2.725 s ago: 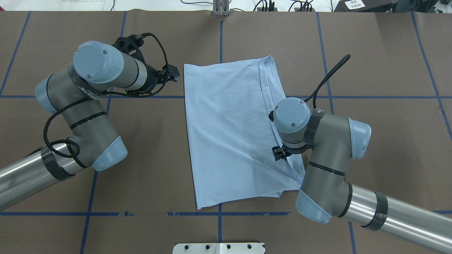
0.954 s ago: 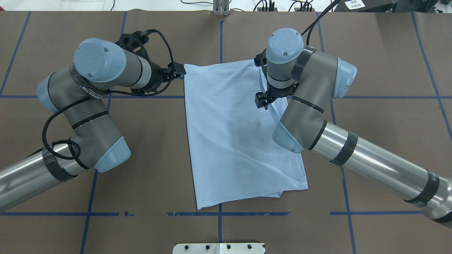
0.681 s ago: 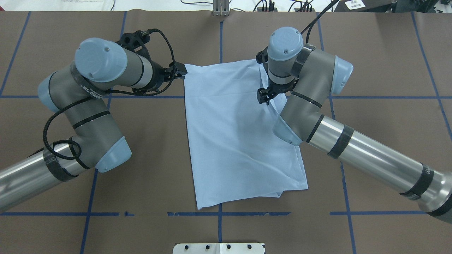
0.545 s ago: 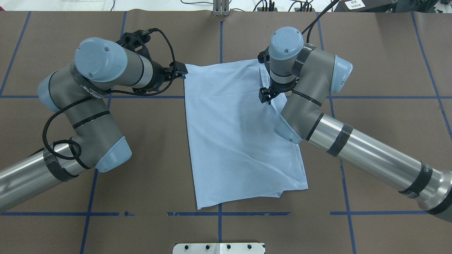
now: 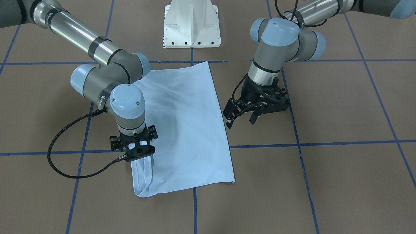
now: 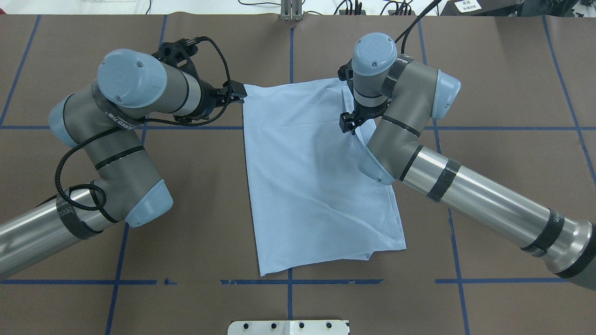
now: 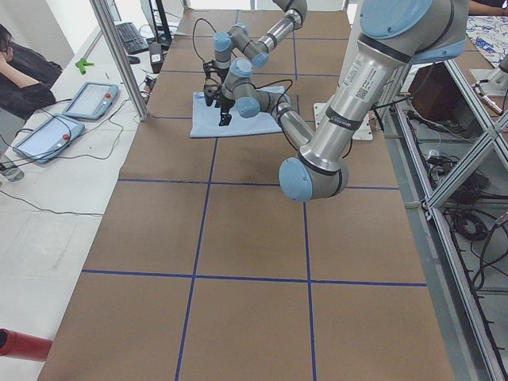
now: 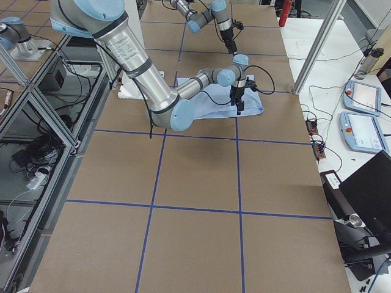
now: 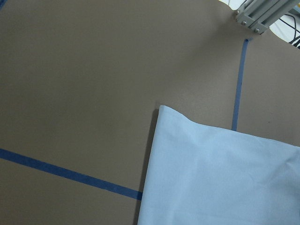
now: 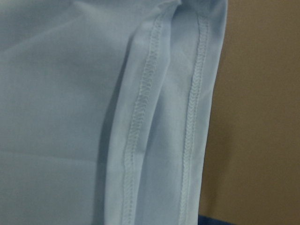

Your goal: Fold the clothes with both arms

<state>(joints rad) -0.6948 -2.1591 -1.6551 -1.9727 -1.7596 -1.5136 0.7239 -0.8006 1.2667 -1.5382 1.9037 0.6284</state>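
The pale blue T-shirt (image 6: 307, 177) lies folded into a long rectangle on the brown table; it also shows in the front view (image 5: 182, 123). No print or collar shows. My left gripper (image 5: 240, 121) is open and empty, tilted well above the table beside the shirt's far left corner (image 6: 238, 93); the left wrist view shows that corner (image 9: 161, 108). My right gripper (image 5: 139, 157) points straight down onto the shirt's far right hemmed edge (image 10: 192, 117). It is open.
The white pedestal base (image 5: 191, 22) stands at the near table edge. Blue tape lines (image 6: 291, 56) cross the brown table cover. An aluminium post (image 6: 291, 11) and cables sit at the far edge. Tablets (image 7: 48, 135) lie beyond the table in the left side view.
My right arm has swung from the shirt's near right edge to its far right edge. My left gripper has edged closer to the far left corner.
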